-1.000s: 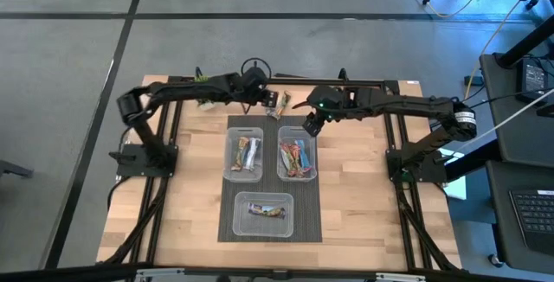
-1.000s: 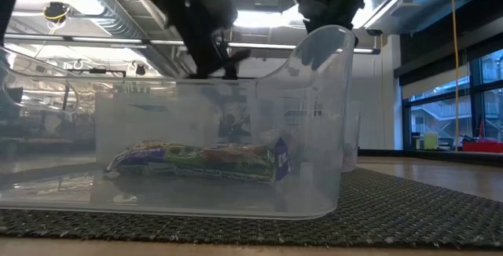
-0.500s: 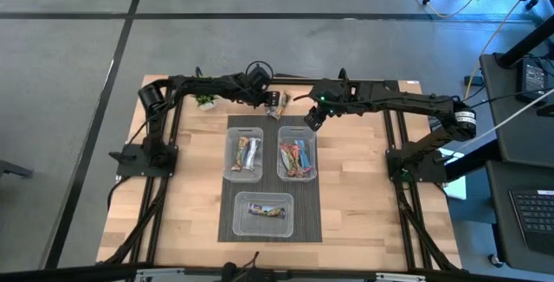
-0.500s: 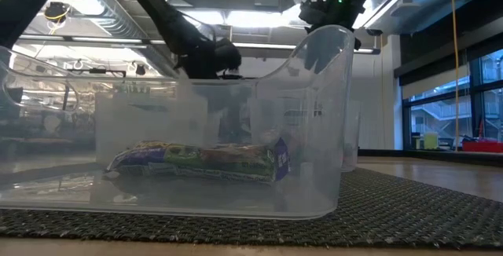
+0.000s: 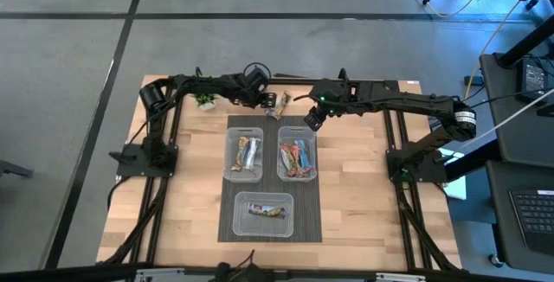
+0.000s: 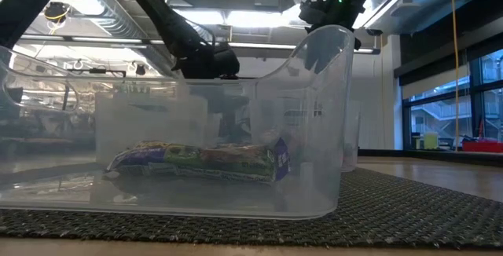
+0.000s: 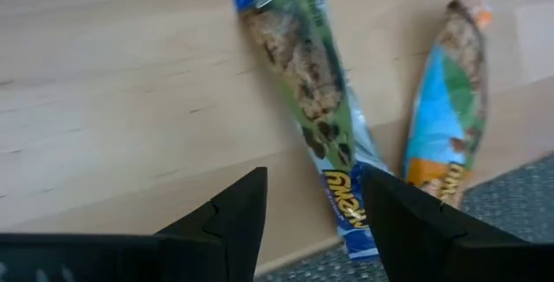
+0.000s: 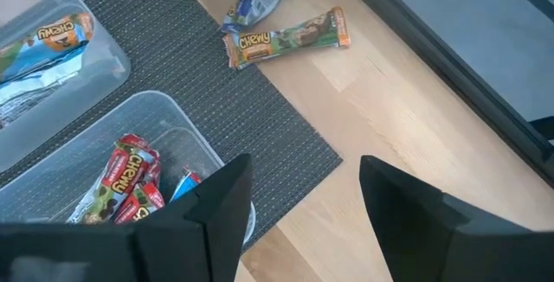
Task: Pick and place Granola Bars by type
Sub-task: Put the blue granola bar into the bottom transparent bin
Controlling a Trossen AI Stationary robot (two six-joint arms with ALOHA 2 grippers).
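Pale wooden tabletop (image 5: 355, 187) carries a dark mat (image 5: 268, 227) with three clear bins (image 5: 245, 157). At the far edge, the left hand (image 7: 312, 221) hovers with fingers parted and empty above a blue-and-green granola bar (image 7: 312, 109), an orange-tipped bar (image 7: 446, 126) just beside it. To their right, the right hand (image 8: 299, 213) hangs open and empty over the mat's corner, the red-wrapped bars (image 8: 125, 182) in the bin below it and the two loose bars ahead of its fingers. One bar (image 6: 204, 162) lies in the near bin.
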